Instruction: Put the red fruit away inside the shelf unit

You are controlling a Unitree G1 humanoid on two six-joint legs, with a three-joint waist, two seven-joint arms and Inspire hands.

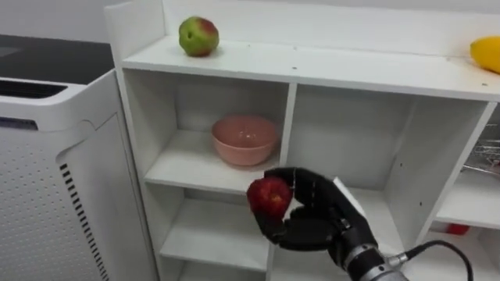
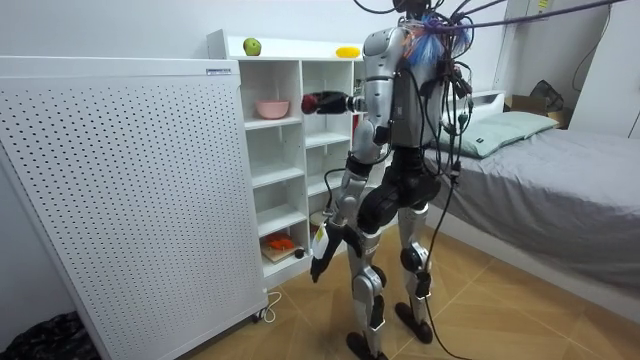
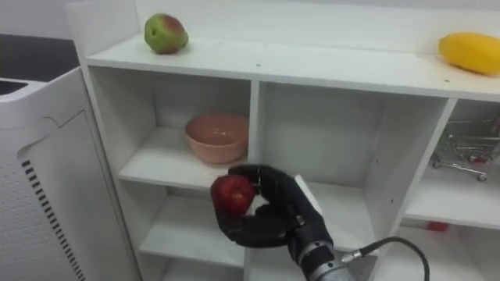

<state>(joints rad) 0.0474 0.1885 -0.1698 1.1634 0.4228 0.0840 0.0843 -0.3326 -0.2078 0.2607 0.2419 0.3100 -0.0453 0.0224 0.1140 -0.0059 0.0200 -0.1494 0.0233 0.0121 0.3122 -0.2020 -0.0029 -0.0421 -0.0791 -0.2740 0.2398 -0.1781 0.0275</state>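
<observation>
Red apple: clasped in the right hand, fingers curled round it, in front of the closet just below the pink bowl, probably where it is meant to go.
Top shelf: green apple at the left, yellow fruit at the right.
Left hand: hangs at the robot's side.
Room: the robot stands at the closet, with a bed on the room view's right.

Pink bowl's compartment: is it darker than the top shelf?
Left eye view: the round pink bowl lies in shade beneath the brighter white top shelf. Right eye view: likewise; no harsh glare on the red apple in the black right hand.
</observation>
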